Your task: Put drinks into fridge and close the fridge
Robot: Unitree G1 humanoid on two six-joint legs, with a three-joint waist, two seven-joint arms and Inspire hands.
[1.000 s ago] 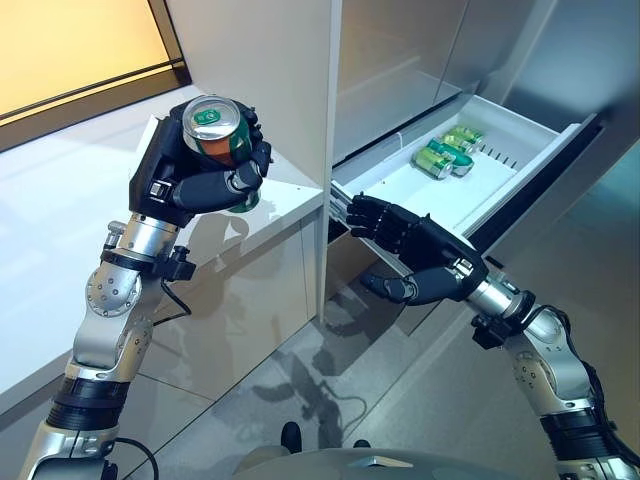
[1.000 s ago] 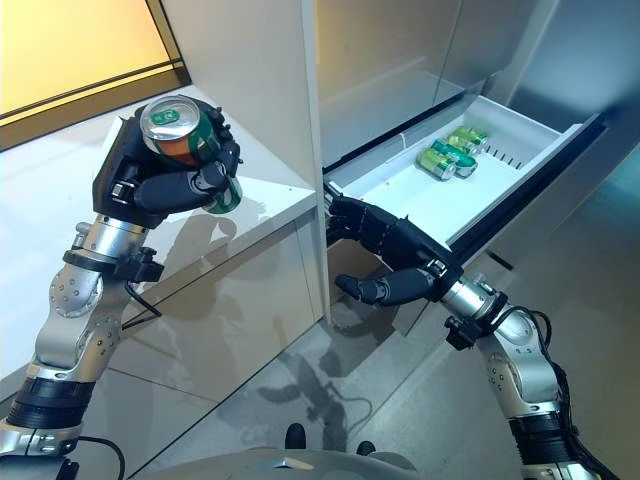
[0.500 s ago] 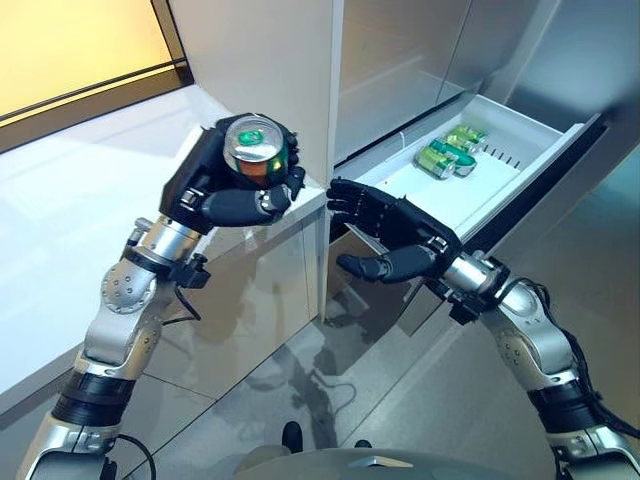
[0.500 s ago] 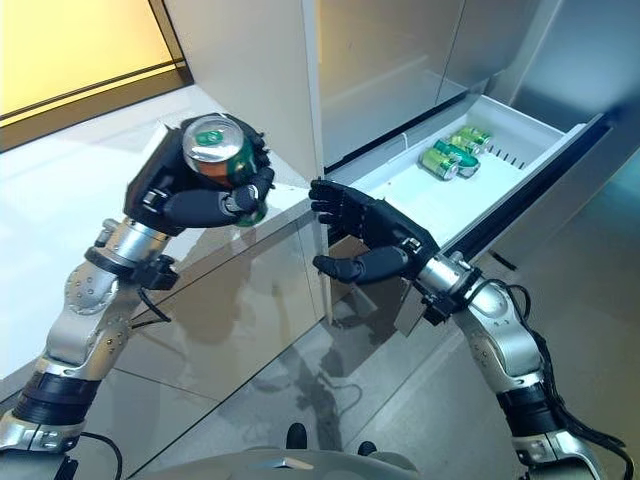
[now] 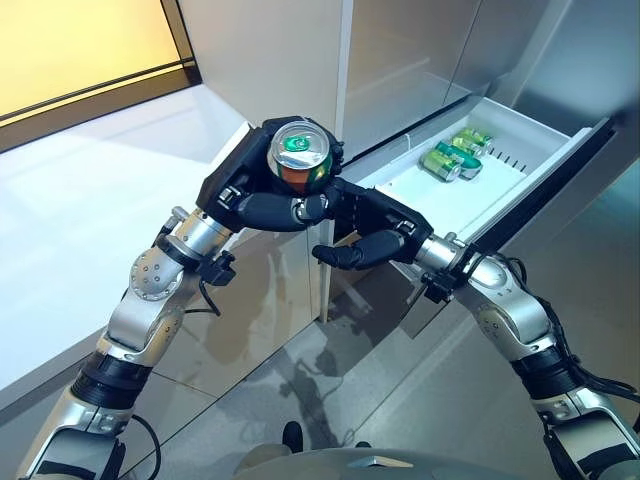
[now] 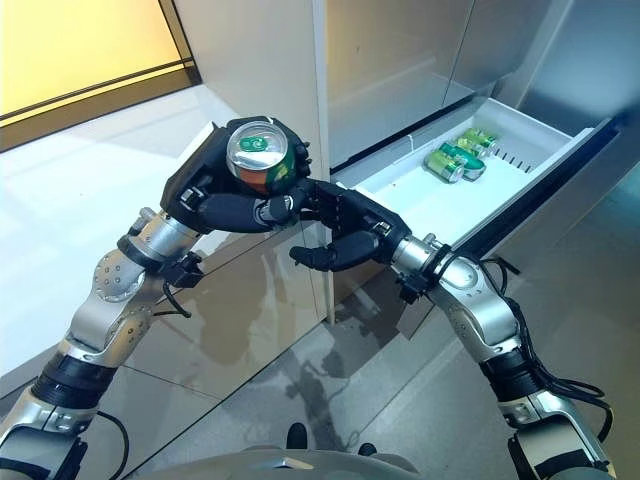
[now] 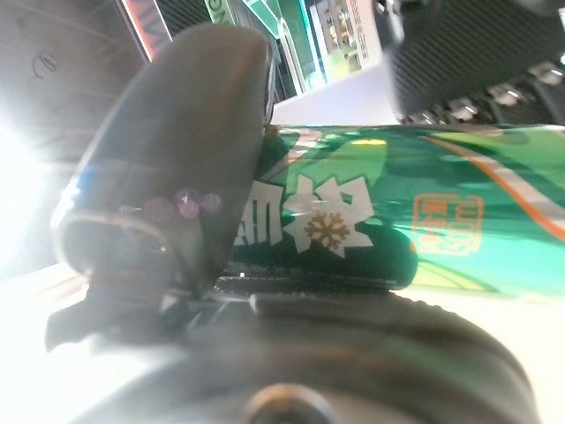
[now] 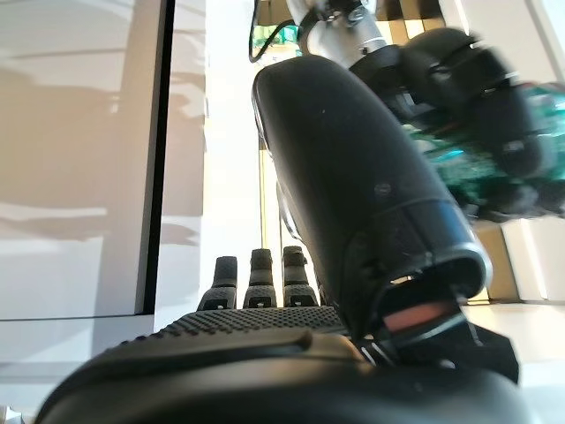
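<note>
Left hand (image 5: pixel 262 195) had its fingers curled round an upright green and orange aluminium drink can (image 5: pixel 300 160), raised in the air. Right hand (image 5: pixel 375 228), fingers loosely spread and holding nothing, reached just beside it. Beyond lay a pulled-out white fridge drawer (image 5: pixel 520 150) holding green cans (image 5: pixel 452 160).

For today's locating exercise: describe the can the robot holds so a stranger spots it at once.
Start at the open white fridge drawer. Left of it, the left hand grips a green can upright, apart from the cans lying in the drawer.
</note>
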